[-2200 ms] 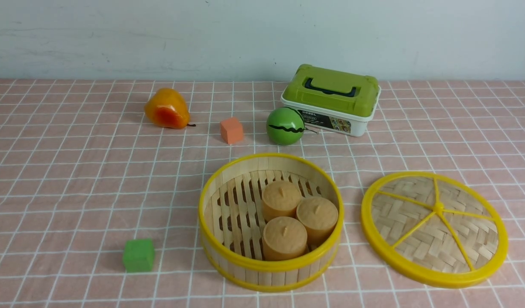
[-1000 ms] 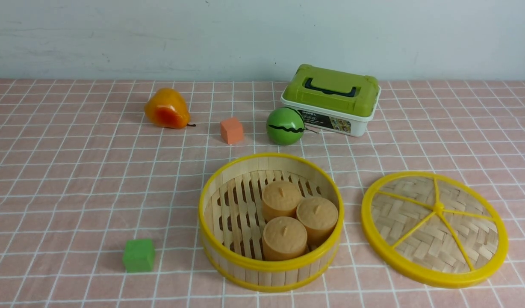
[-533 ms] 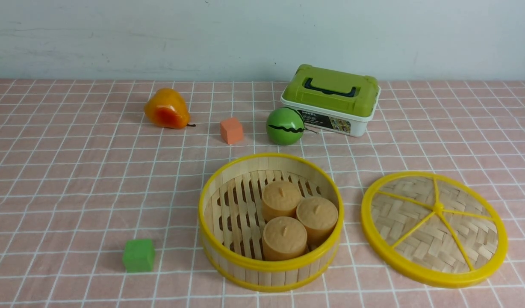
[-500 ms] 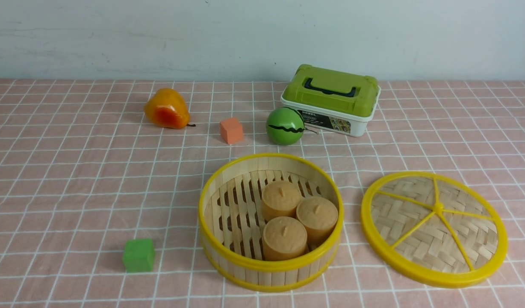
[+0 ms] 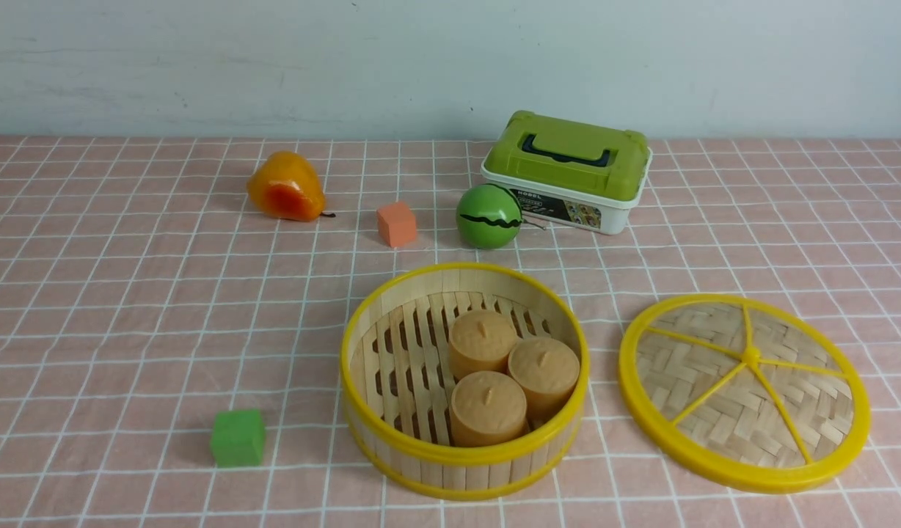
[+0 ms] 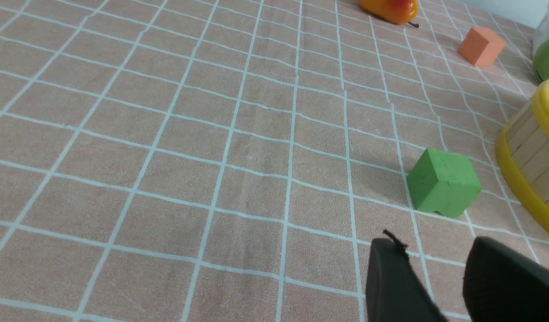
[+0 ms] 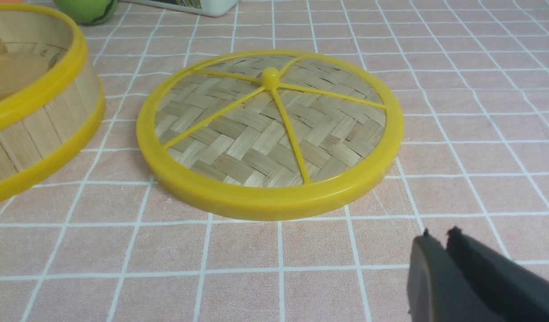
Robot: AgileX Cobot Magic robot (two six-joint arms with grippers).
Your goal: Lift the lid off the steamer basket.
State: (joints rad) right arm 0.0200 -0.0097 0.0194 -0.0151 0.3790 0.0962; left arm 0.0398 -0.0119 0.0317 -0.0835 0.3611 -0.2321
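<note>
Lid [image 5: 744, 392] of woven bamboo lies flat on the tabletop [image 5: 128, 308], off the steamer basket [image 5: 464, 381] and just to its right, with a narrow strip of pink checked cloth between the two yellow rims. Its knob and five thin spokes face up. Uncovered, the steamer basket stands near the front middle of the tabletop and holds three tan cylindrical cakes [image 5: 509, 374] clustered toward its right side on the slatted floor. Behind it sit a green striped ball [image 5: 489, 215], touching or nearly touching a white box with a green lid [image 5: 568, 172], an orange cube [image 5: 396, 224] and an orange-yellow pear [image 5: 285, 187] farther left. A green cube [image 5: 238, 437] rests to the basket's front left. Neither arm shows in the front view. In the right wrist view the right hand [image 7: 440, 235] hovers low over bare cloth near the lid's rim, fingers nearly together with only a thin slit between them, holding nothing. In the left wrist view the left hand [image 6: 435, 250] sits beside the green cube with a clear gap between its fingers, empty.
</note>
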